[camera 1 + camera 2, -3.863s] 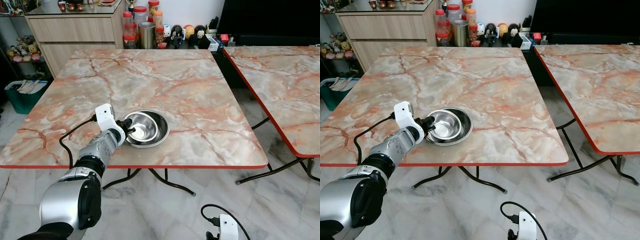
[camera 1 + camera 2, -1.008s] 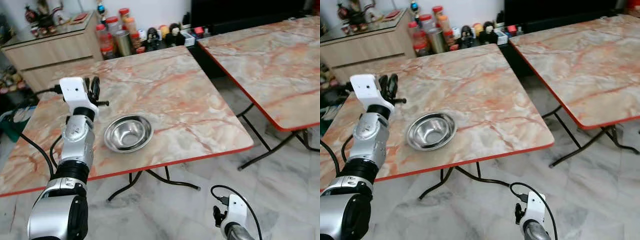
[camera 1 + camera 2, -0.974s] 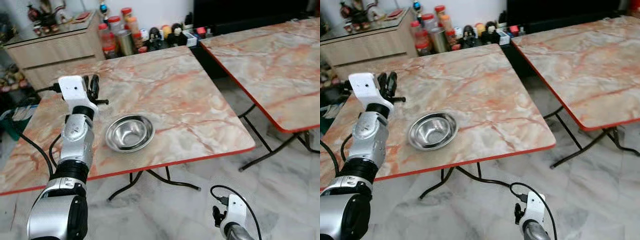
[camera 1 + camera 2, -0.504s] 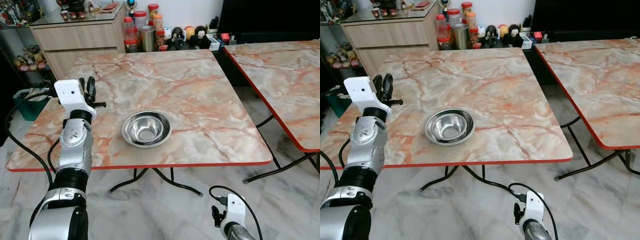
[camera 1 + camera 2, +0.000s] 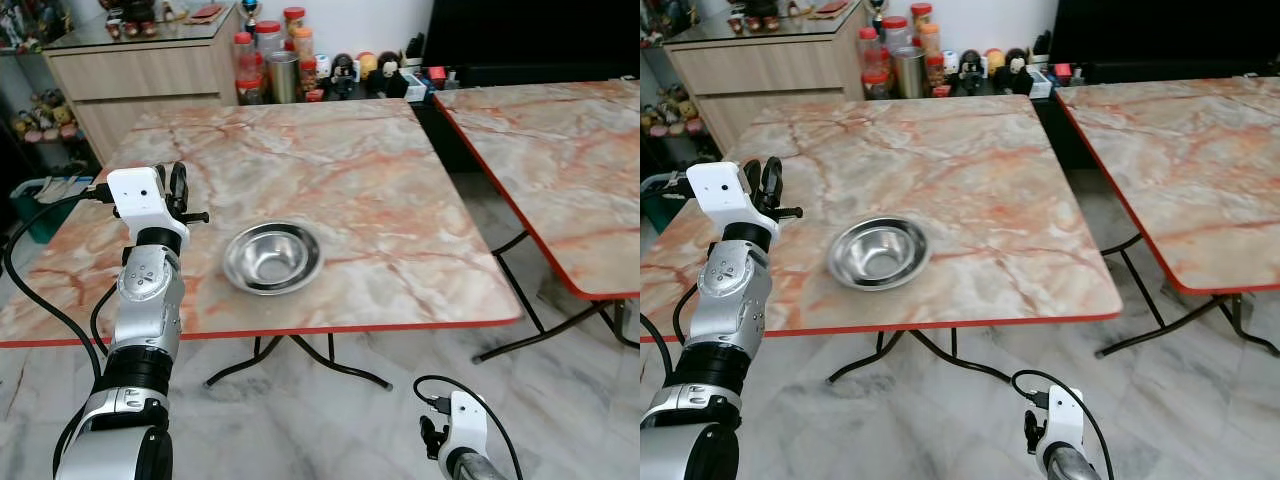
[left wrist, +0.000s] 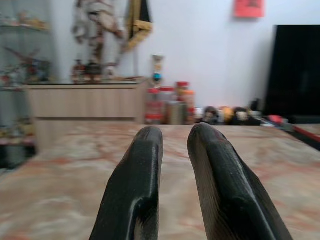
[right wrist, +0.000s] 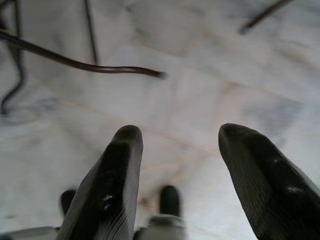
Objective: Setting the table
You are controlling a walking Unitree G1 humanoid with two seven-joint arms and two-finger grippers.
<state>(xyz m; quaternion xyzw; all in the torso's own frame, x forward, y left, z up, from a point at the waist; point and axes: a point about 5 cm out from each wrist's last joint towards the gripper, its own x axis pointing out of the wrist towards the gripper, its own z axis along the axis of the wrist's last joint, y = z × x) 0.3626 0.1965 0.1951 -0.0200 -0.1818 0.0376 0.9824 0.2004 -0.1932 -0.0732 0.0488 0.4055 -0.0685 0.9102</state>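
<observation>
Left end effector (image 5: pixel 173 190) is raised above the left part of the marble surface (image 5: pixel 380 190), fingers pointing up and away toward the far wall; in its wrist view I read the two black fingers (image 6: pixel 135 195) as nearly closed, a narrow slit between them, nothing held. It stands clear of the two steel bowls (image 5: pixel 272 257), which sit to its right, upright, the smaller inside the larger, on the near half of the surface, a little in from the red front edge. My left arm rises from the lower left, a black cable (image 5: pixel 40 290) looping off its wrist. Right end effector (image 7: pixel 175 170) hangs low beside me, fingers spread wide over the pale tiled floor (image 7: pixel 210 75), holding nothing; its white wrist housing (image 5: pixel 464 425) shows at the bottom of the head view. A second marble surface (image 5: pixel 560 170) stands to the right, separated from the first by a gap. Beyond the far edge I note a wooden cabinet (image 5: pixel 150 75) and a row of jars and small figurines (image 5: pixel 300 60) against the wall.
</observation>
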